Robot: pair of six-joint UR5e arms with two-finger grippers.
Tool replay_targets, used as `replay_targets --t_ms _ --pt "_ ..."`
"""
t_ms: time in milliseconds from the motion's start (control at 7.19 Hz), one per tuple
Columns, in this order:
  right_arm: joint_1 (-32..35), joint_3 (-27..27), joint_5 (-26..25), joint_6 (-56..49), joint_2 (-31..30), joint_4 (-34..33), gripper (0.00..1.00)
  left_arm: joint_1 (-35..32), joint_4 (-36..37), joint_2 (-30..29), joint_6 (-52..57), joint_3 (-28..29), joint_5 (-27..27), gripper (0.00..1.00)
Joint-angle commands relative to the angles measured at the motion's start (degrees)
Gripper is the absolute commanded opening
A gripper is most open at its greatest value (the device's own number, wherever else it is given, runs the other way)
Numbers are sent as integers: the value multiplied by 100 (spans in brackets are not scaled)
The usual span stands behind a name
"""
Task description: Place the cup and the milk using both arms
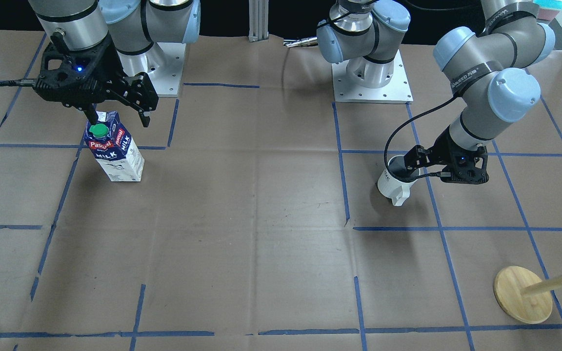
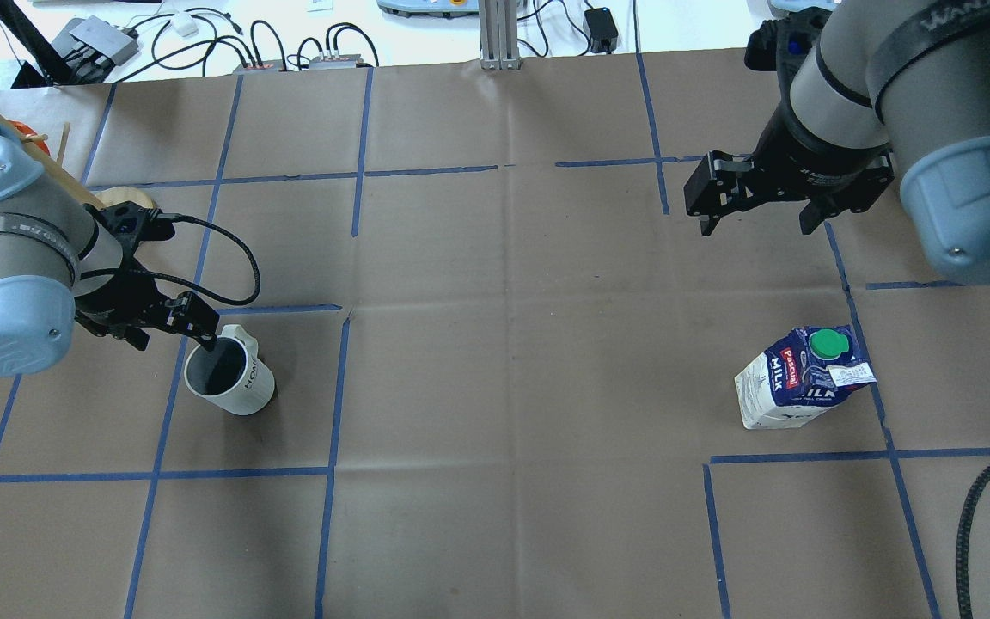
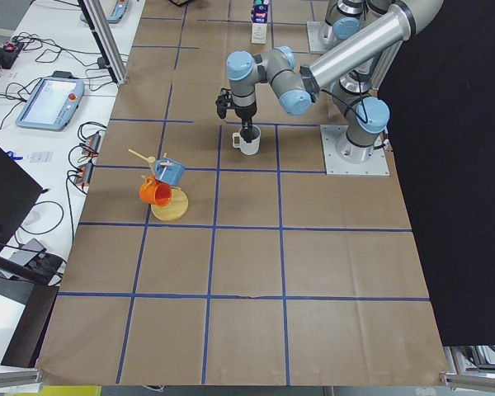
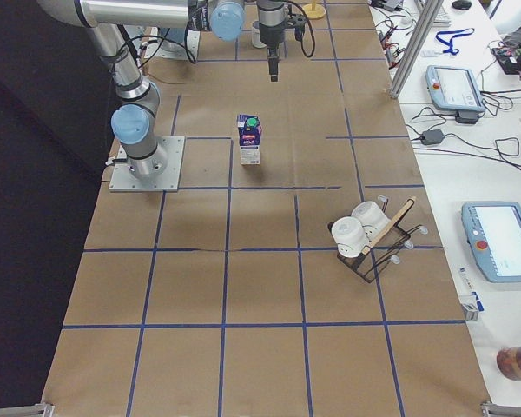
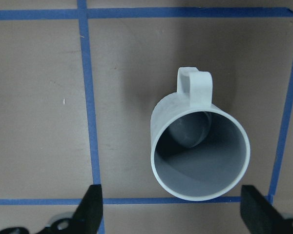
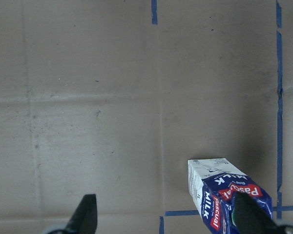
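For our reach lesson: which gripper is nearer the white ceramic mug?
Left. The left gripper hovers over the white ceramic mug; the right gripper hangs far off, by the blue-and-white milk carton.

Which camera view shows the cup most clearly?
The left wrist-mounted view: it sees the cup from above, large, handle and grey inside clear. Overhead shows its lettering; the front view hides part of it; side views show it tiny.

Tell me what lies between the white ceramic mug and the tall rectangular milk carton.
In the overhead view, only bare brown paper crossed by blue tape lines separates the white ceramic mug from the tall rectangular milk carton.
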Motion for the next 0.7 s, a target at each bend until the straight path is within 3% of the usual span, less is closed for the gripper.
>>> replay_targets --t_ms 0,278,557 --pt "-96 -33 -22 7 -8 105 100 1 39 -209 96 -68 -15 97" --pt "-115 -51 -13 15 1 264 100 1 22 -298 140 -174 2 95" --pt "-115 -303 13 94 19 552 100 1 -22 -324 114 -183 29 38"
